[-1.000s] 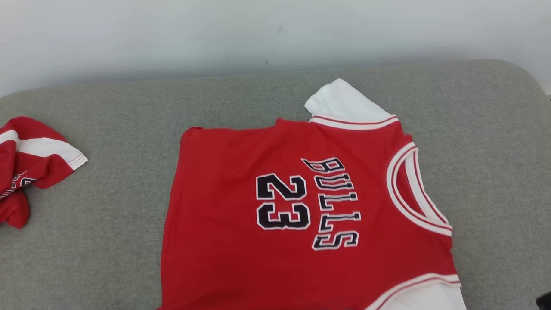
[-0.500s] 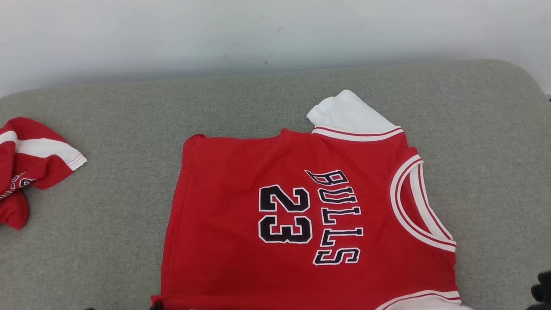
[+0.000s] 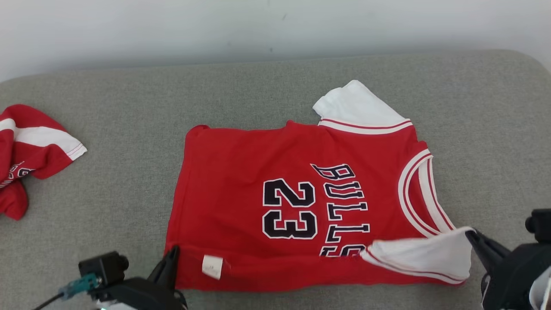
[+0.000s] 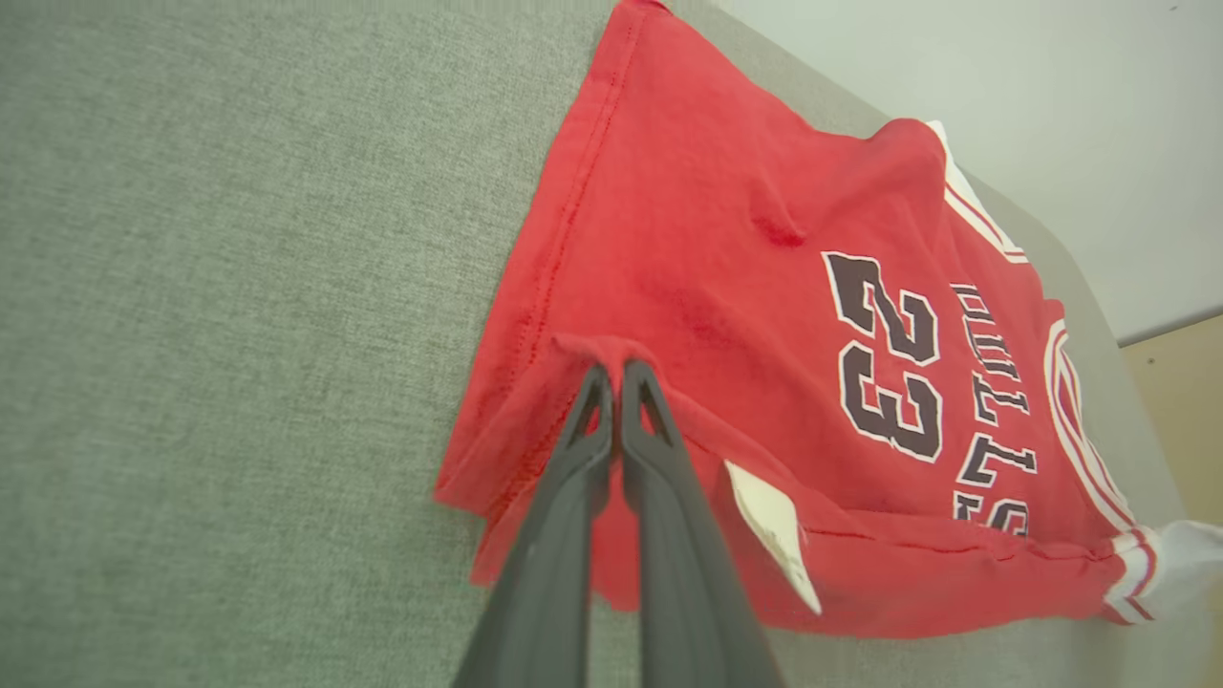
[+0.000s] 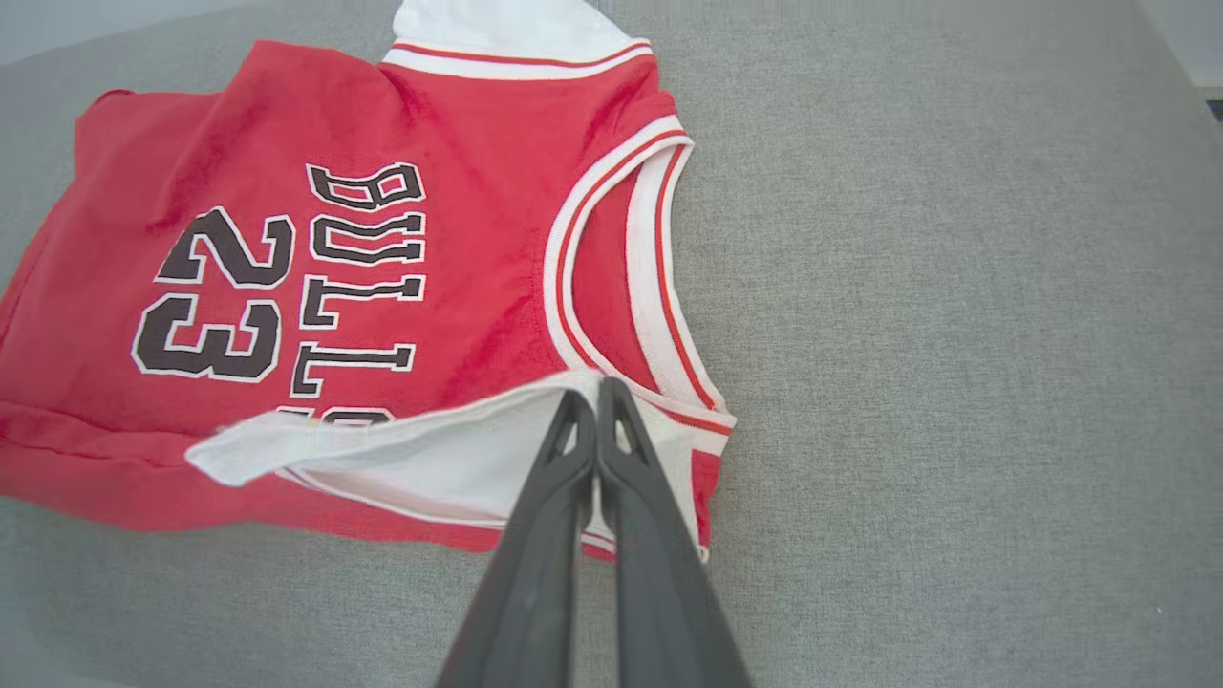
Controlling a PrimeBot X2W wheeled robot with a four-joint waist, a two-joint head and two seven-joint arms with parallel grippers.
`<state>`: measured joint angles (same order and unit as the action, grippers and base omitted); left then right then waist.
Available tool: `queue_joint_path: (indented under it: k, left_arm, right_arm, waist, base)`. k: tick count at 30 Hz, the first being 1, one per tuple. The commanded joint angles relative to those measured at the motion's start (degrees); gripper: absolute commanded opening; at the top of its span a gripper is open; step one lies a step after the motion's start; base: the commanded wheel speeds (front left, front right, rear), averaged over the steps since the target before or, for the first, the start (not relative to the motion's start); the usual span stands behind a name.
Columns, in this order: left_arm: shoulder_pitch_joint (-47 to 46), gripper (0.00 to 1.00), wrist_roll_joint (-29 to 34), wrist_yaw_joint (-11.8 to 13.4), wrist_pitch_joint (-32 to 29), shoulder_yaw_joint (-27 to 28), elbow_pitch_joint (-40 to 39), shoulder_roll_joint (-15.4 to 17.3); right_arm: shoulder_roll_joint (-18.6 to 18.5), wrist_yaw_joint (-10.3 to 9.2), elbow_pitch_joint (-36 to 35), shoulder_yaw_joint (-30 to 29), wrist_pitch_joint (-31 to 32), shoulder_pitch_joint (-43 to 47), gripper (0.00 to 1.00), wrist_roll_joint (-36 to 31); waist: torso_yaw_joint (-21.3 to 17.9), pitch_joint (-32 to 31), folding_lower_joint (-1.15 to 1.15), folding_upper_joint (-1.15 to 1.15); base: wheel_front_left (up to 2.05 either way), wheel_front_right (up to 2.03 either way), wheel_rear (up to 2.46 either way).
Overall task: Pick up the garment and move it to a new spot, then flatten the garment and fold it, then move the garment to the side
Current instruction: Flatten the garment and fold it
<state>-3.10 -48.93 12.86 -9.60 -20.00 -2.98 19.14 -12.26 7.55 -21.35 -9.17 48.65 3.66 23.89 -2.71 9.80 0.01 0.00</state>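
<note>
A red jersey (image 3: 267, 172) with white sleeves and black "BULLS 23" lettering lies spread on the grey cushion, collar to the right. Its near edge is folded up over the body, showing a white tag (image 3: 212, 266). My left gripper (image 3: 173, 251) is shut on the jersey's near hem corner (image 4: 592, 349). My right gripper (image 3: 471, 234) is shut on the near white sleeve (image 3: 426, 254), lifted over the lettering. The left gripper (image 4: 611, 368) and the right gripper (image 5: 594, 387) each show both fingers pressed together on the cloth.
A second crumpled red and white garment (image 3: 26, 155) lies at the cushion's left edge. The grey cushion (image 3: 107, 189) ends at a pale wall (image 3: 172, 30) behind. Bare cushion lies between the two garments and to the right of the jersey.
Both grippers have come up into the head view, carrying the jersey's near edge and near sleeve up and over onto its body. The head camera has also shifted slightly.
</note>
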Motion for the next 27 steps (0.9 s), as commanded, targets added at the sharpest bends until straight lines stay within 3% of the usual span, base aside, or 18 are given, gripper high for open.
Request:
queue_joint_path:
  k: [1,12,27]
  left_arm:
    - [-2.3,0.0,1.1,0.2,0.3,-0.3,1.4,-0.3]
    - [-9.1,0.0,3.2,-0.1,1.9,-1.1,6.6,-1.5]
    - [-10.6,0.0,3.3,-0.3,3.2,-1.0,8.3,-1.9]
  right_arm:
    - [-1.3,-0.14,1.5,1.1,-2.0,-1.9,0.0,-0.7]
    - [-8.7,-0.14,8.9,7.5,-11.5,-9.4,0.0,-1.5]
    - [-12.4,-0.14,11.8,9.8,-17.5,-13.8,0.0,-0.7]
  waist:
    - [0.4,0.8,-0.01,0.0]
    - [1.3,3.2,-0.01,0.0]
    - [1.9,4.7,-0.01,0.0]
  base:
    - [0.0,0.0,0.0]
    - [0.0,0.0,0.0]
    - [0.0,0.0,0.0]
